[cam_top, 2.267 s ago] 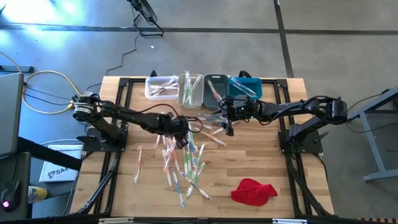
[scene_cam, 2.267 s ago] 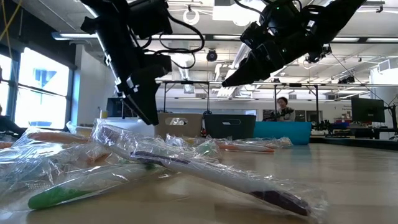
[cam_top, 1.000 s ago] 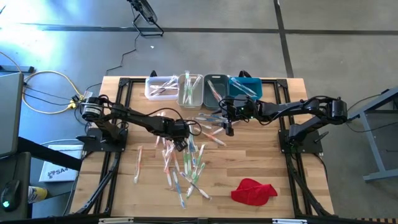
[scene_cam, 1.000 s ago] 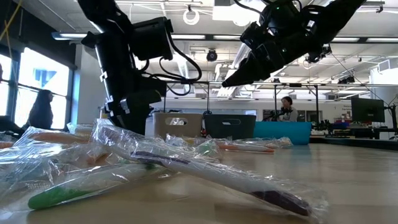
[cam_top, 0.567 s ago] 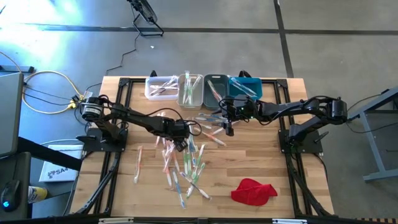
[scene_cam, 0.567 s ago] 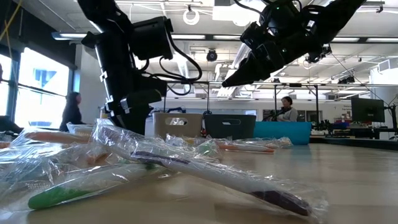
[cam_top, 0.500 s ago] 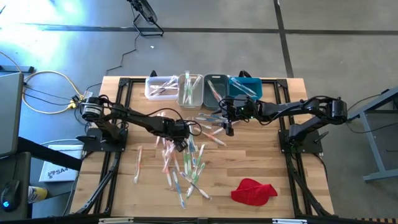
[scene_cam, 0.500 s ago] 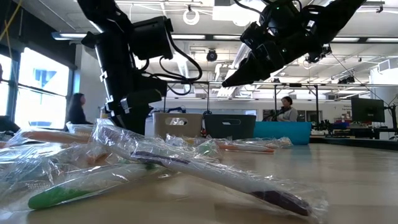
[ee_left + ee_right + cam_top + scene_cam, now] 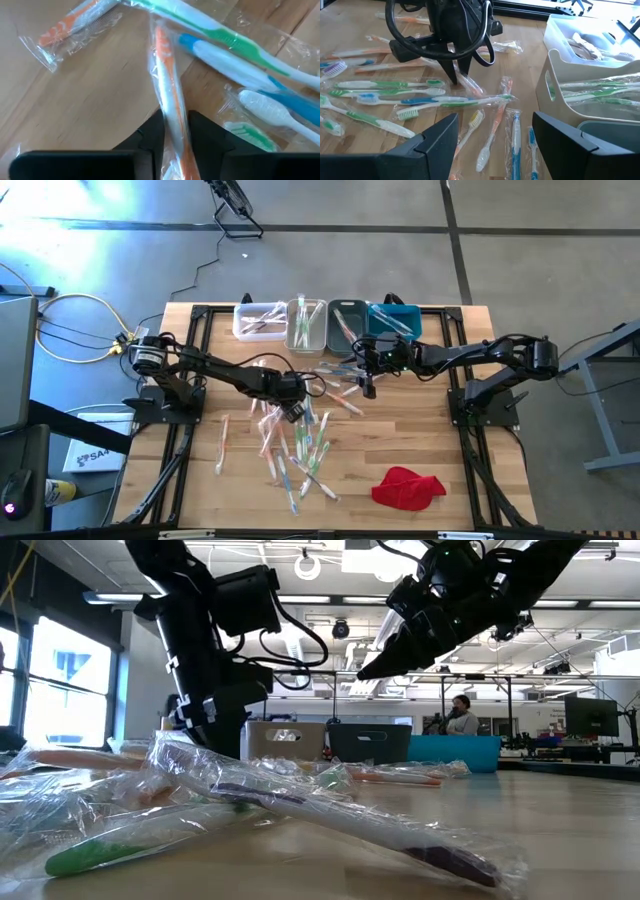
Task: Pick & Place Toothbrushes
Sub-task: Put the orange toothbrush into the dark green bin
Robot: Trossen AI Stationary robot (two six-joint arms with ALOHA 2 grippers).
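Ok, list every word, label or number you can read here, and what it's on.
"SA": the start of dark print on a white sheet on the floor left of the table; the rest is too small to read.
Toothbrushes, their wrappers and the bins: no readable text.

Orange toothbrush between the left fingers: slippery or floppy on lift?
The orange toothbrush likely stays stiff: its handle runs straight. Its loose clear wrapper looks slick, so it may slide between the left gripper's fingers. Probably light, being thin.

toothbrushes (image 9: 295,442) mid-table, bins (image 9: 327,323) behind
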